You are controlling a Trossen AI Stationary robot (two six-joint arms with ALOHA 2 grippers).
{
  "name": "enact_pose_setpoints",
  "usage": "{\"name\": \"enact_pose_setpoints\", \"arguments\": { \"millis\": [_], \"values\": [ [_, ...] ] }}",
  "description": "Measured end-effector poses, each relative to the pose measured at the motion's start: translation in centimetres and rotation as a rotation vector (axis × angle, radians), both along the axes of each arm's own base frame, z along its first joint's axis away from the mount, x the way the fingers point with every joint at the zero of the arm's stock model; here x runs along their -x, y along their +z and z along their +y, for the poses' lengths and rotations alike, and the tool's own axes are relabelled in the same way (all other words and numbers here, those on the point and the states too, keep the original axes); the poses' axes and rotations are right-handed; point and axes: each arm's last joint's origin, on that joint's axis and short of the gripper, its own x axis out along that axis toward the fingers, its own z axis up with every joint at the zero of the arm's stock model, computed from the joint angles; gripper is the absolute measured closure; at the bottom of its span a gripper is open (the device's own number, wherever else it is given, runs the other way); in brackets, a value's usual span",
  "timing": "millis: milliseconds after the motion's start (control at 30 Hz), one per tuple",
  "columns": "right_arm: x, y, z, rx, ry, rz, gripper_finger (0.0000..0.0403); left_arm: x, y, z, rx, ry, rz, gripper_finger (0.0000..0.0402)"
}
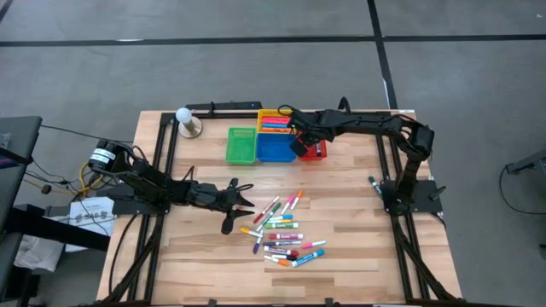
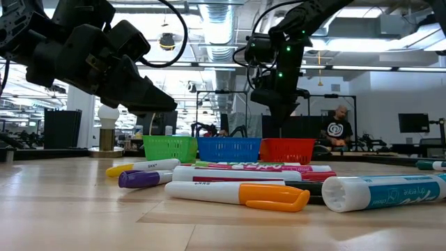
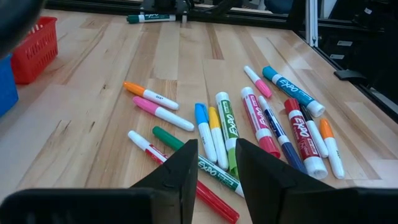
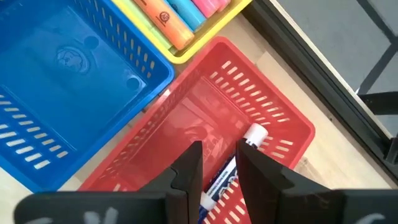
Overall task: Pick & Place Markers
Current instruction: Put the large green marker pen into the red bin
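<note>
**Marker sort: barely started, most of the pile left**

Near edge, lower centre of the high view: loose heap of markers (image 1: 283, 236) on the bare table (image 1: 358, 247), roughly a dozen and a half unsorted. Short round plastic barrels, white or coloured, smooth and glossy, blunt caps in orange, pink, green, blue, red, purple; lying crossed and touching, likely to roll if nudged. Table is pale wood planking, matte, visible grain.

Left gripper (image 1: 241, 198) just left of the heap, centre-left of the high view; jaws slightly spread, nothing between them, aimed at the near markers in its wrist view. Pick not yet made.

Farther back, upper centre: row of small square baskets, thin slotted plastic walls. Green basket (image 1: 241, 145) and blue basket (image 1: 275, 146) look empty. Yellow basket (image 1: 273, 121) behind holds a few pink, orange and blue markers. Red basket (image 1: 314, 151) holds one white-barrelled marker (image 4: 231, 168) on its floor.

Right gripper (image 4: 217, 171) over the red basket, jaws narrowly parted, marker lying below the gap; released.

One stray marker (image 1: 374, 183) at the right post.
</note>
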Motion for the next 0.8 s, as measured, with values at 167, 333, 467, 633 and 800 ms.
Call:
{"name": "enact_pose_setpoints", "arguments": {
  "millis": [167,333,467,633,800],
  "values": [
    [1.2,0.4,0.5,-0.039,0.011,0.097,0.0315,0.0,0.0,0.0,0.0,0.0,0.0,0.0294],
    [4.6,2.5,2.2,-0.149,0.028,0.29,0.0315,0.0,0.0,0.0,0.003,-0.001,0.001,0.0294],
    [7.2,5.3,3.8,-0.256,0.043,0.313,0.0315,0.0,-0.1,-0.1,0.005,-0.001,0.008,0.0294],
    [10.7,8.7,5.9,-0.282,0.052,0.147,0.0315,0.1,-0.1,-0.3,0.008,-0.009,0.009,0.0294],
    [15.2,9.5,8.4,-0.215,-0.018,-0.022,0.0315,0.2,-0.1,-0.5,0.008,-0.02,0.009,0.0294]
  ]
}}
